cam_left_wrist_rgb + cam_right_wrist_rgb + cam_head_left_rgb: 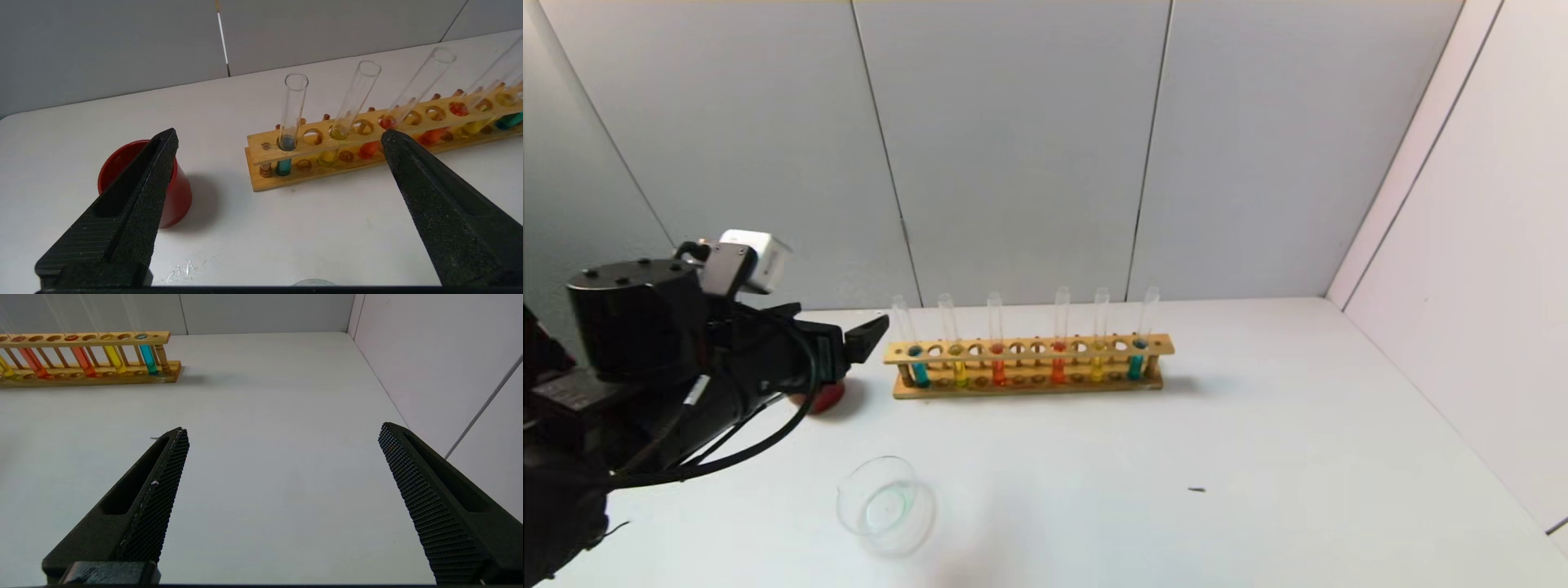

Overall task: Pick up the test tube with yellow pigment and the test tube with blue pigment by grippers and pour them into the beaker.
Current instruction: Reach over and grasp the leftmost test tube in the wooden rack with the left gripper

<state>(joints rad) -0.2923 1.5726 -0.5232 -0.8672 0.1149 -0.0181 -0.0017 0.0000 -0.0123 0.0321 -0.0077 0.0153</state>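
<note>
A wooden rack (pixel 1029 349) holds several tubes. The test tube with blue pigment (pixel 919 371) stands at its left end, and the test tube with yellow pigment (pixel 959 371) is beside it. Both also show in the left wrist view, blue (pixel 283 165) and yellow (pixel 329 155). The beaker (pixel 886 502) stands upright near the front, with a faint greenish tint at its bottom. My left gripper (pixel 858 347) is open and empty, raised just left of the rack and pointing at its left end (pixel 278 134). My right gripper (pixel 282 430) is open and empty over bare table, outside the head view.
A dark-red cup (pixel 829 398) stands left of the rack, partly hidden under my left gripper. The rack also holds orange-red (pixel 998 371), orange (pixel 1058 371), golden-yellow (pixel 1097 367) and teal (pixel 1135 366) tubes. Grey walls close the back and right. A small dark speck (pixel 1196 490) lies on the table.
</note>
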